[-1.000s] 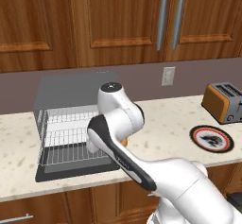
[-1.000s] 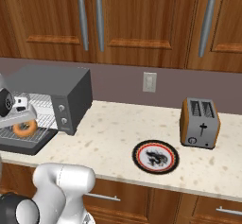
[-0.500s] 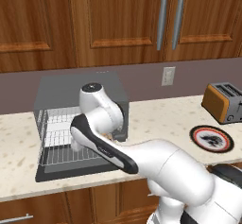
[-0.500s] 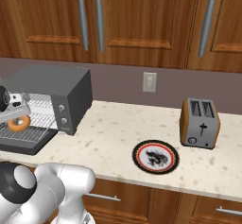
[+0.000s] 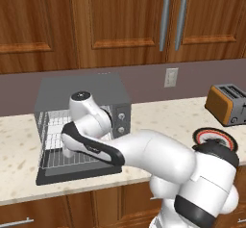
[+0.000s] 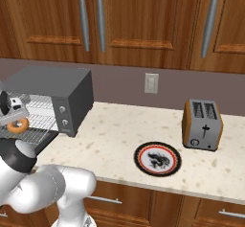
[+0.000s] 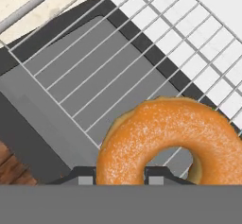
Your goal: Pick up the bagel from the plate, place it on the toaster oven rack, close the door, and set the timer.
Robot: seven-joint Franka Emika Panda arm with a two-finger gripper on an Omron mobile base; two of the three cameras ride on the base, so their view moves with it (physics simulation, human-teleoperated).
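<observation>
In the hand view the orange bagel (image 7: 175, 128) sits between my gripper's (image 7: 121, 176) fingertips, which are shut on its near edge. It hangs just above the silvery wire rack (image 7: 156, 24), over the front of it. Under the rack lies the open door (image 7: 28, 105), flat, with the rack's light side rail (image 7: 38, 4) at the far edge. From the right base view, the bagel (image 6: 20, 125) and gripper (image 6: 17, 119) are at the mouth of the dark grey toaster oven (image 6: 67, 89). The red-rimmed plate (image 6: 157, 158) lies bare on the counter.
My own arm curls across the toaster oven (image 5: 81, 90) and rack (image 5: 50, 147), above the lowered door (image 5: 72, 176). Two round knobs (image 5: 121, 122) sit on the oven's side panel. An orange slot toaster (image 6: 203, 124) stands right of the plate. A wall outlet (image 6: 151, 83) is behind.
My arm has swung left towards the oven, carrying the bagel from the door's right side to just over the rack. The plate and slot toaster have not moved.
</observation>
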